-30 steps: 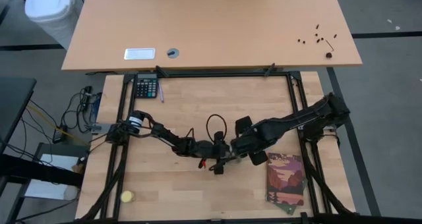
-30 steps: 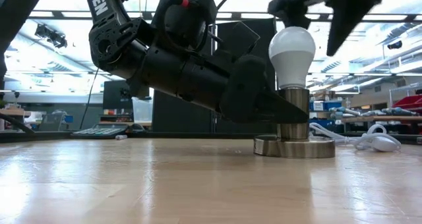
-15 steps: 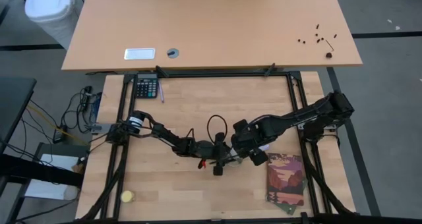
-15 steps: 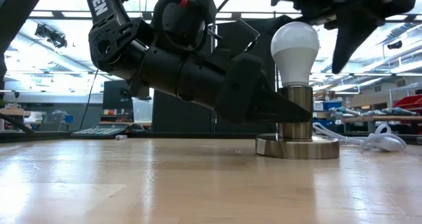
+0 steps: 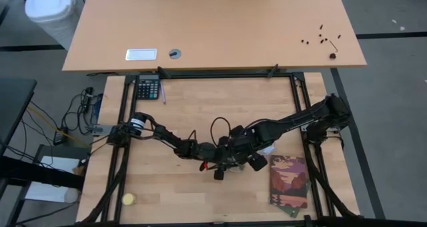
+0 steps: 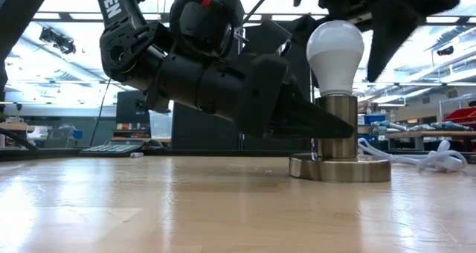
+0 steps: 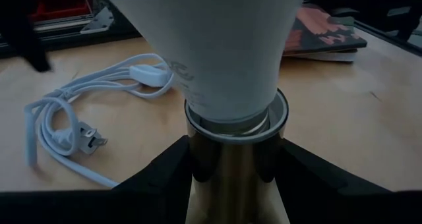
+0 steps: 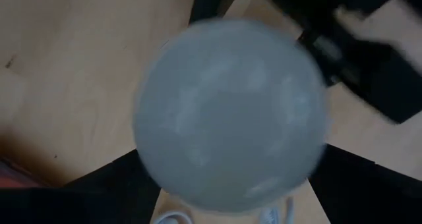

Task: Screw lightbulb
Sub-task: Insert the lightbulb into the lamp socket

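You had one lightbulb (image 6: 335, 53) and one metal socket stand (image 6: 339, 166) on the tabletop (image 5: 167, 187). One white cord (image 7: 79, 128), one yellow ball (image 5: 127, 199), one calculator (image 5: 147, 89) and one book (image 5: 289, 181) were also counted. Two arms, each with one end effector: left (image 6: 327, 126), right (image 8: 231, 184).

From the low view I can read only the white letters "SEN" running along the upper link of the dark arm (image 6: 119, 11), cut off at the frame's top. The faint print on the lightbulb (image 7: 181, 69) is too small for me to read.
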{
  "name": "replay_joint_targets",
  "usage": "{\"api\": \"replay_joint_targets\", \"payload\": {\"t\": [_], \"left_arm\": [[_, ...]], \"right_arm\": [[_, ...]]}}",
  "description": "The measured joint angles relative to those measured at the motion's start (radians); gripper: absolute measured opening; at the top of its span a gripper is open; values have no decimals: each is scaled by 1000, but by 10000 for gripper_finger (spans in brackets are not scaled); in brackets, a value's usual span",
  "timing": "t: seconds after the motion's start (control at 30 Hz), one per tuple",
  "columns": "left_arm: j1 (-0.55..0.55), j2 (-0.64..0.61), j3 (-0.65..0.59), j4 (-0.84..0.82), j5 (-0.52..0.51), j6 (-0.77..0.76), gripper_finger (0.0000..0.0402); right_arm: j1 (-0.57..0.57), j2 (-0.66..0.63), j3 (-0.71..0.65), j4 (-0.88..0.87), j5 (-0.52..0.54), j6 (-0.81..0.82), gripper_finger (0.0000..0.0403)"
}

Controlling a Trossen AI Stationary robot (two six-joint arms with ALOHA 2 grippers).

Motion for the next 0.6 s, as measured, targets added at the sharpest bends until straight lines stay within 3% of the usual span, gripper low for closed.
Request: {"api": "replay_joint_targets", "payload": {"t": [0.6], "left_arm": [[0,0,0,-6,18,-35,188]], "right_arm": [[15,109,124,-60,-11,-5,345]]}}
